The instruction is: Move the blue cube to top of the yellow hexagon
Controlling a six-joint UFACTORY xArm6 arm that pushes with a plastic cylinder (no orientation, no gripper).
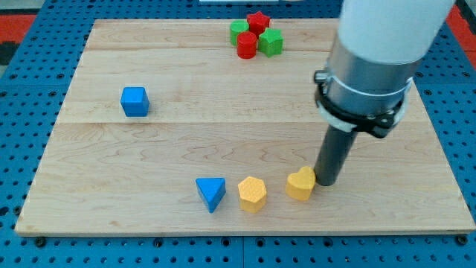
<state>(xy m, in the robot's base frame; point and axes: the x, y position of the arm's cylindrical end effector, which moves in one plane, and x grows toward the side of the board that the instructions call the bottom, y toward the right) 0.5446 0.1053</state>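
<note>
No jaws here, just my tip (328,183) touching the yellow heart (300,184); blue cube (134,101) sits far off to its upper left.

Single camera view, raised and angled down from the near edge, facing the view's top, close enough that the wooden tabletop (223,141) nearly fills the frame, arm housing cropped at upper right
</note>
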